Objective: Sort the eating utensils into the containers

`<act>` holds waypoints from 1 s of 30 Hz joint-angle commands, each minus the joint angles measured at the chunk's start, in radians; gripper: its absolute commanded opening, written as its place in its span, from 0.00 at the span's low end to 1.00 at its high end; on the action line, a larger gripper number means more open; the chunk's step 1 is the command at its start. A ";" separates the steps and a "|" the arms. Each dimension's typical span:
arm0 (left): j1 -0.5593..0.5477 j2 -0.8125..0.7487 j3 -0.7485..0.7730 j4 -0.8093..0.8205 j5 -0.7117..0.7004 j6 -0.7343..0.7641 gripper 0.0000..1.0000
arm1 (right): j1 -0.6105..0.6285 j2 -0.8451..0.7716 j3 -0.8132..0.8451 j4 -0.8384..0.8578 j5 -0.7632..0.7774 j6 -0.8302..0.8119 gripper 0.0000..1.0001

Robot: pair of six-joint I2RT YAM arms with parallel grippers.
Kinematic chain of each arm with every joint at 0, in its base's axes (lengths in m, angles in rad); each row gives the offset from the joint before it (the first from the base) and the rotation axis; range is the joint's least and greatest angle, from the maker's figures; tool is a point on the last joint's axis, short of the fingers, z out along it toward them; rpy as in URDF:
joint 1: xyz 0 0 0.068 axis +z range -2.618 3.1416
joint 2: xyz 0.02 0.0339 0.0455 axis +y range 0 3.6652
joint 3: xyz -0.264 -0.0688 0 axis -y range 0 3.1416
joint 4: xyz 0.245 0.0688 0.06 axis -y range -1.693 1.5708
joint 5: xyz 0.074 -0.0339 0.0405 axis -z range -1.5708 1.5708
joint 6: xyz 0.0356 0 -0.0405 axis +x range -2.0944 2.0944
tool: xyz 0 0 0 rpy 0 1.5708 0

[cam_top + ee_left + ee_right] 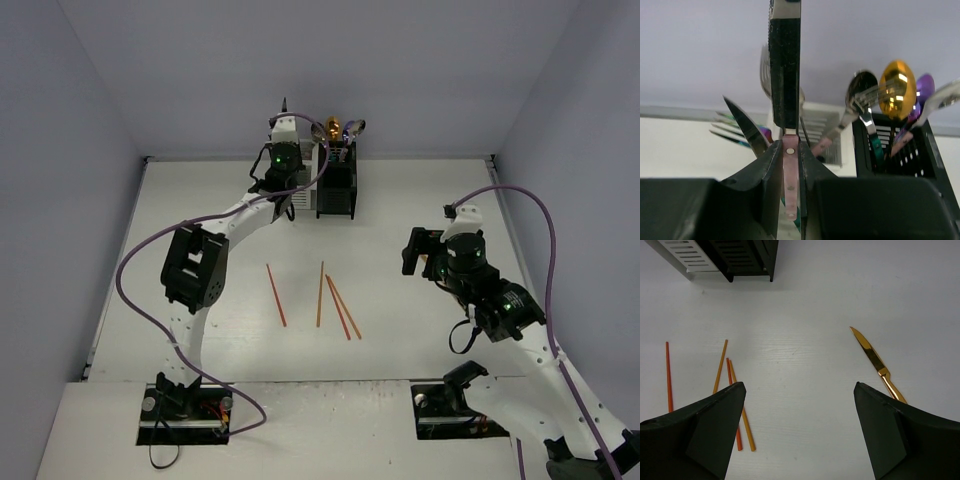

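My left gripper (283, 150) is at the back, over the white caddy (826, 127), and is shut on a pink-handled knife (790, 165). Its dark blade (785, 65) points straight up. The black caddy (337, 185) next to it holds several utensils, among them a gold spoon (897, 90). Several orange-red chopsticks (320, 295) lie mid-table and also show in the right wrist view (720, 367). My right gripper (420, 250) is open and empty above the table (799, 387). A gold knife (875, 362) lies to its right.
More utensil tips (747, 127) stick out left of the white caddy. The caddy pair (747, 255) stands close to the back wall. Grey walls close in the table on the left, back and right.
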 commanded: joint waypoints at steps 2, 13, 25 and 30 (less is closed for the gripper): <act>-0.011 -0.050 -0.024 0.134 0.021 -0.065 0.03 | -0.008 0.024 0.028 0.024 0.036 0.011 0.88; -0.026 -0.123 -0.082 0.125 0.004 -0.073 0.47 | -0.010 0.068 0.044 0.004 0.021 0.012 0.88; -0.039 -0.517 -0.334 -0.166 0.001 -0.134 0.79 | -0.100 0.294 0.101 -0.061 -0.060 0.009 1.00; -0.035 -0.682 -0.398 -0.488 0.083 -0.140 0.80 | -0.296 0.402 0.074 -0.061 -0.168 0.001 1.00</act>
